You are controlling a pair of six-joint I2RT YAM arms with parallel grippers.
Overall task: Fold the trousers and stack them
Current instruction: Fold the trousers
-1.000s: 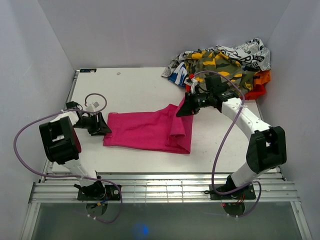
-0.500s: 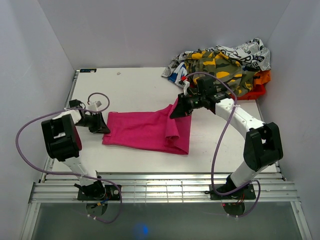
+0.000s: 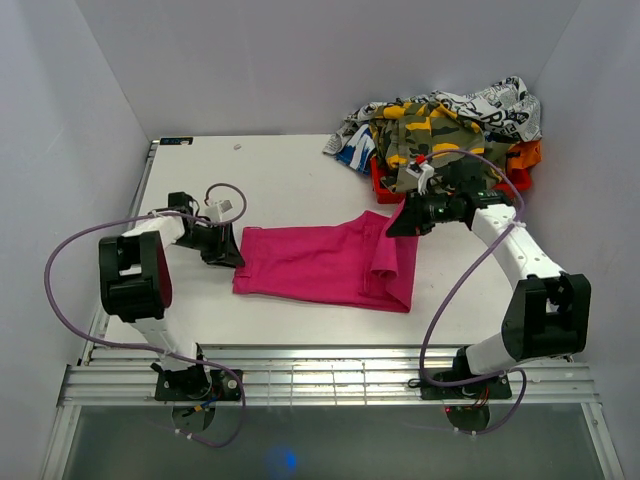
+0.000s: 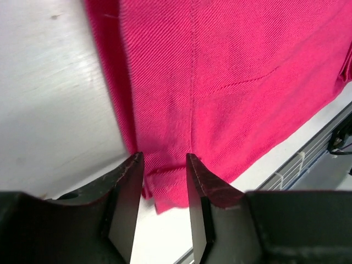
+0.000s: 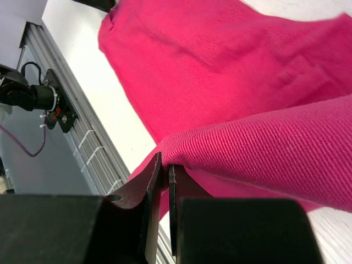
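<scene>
The hot-pink trousers [image 3: 325, 265] lie folded on the white table [image 3: 280, 180], with a doubled fold at their right end. My right gripper [image 3: 402, 222] is shut on the far right fold of the trousers [image 5: 264, 143] and holds it well above the table; in its wrist view the gripper [image 5: 165, 165] pinches the fabric edge. My left gripper [image 3: 230, 250] is at the trousers' left edge, low on the table. In the left wrist view the gripper [image 4: 163, 159] stands open, and a corner of the trousers [image 4: 231, 82] lies between its fingertips.
A heap of patterned clothes [image 3: 440, 125] with an orange-red piece [image 3: 520, 165] fills the back right corner, just behind my right arm. A metal rail [image 3: 320, 375] runs along the near edge. White walls close in on the left, right and back.
The trousers have slid to the right across the table. My right gripper moved right with the fold in it, and my left gripper followed right along the left edge.
</scene>
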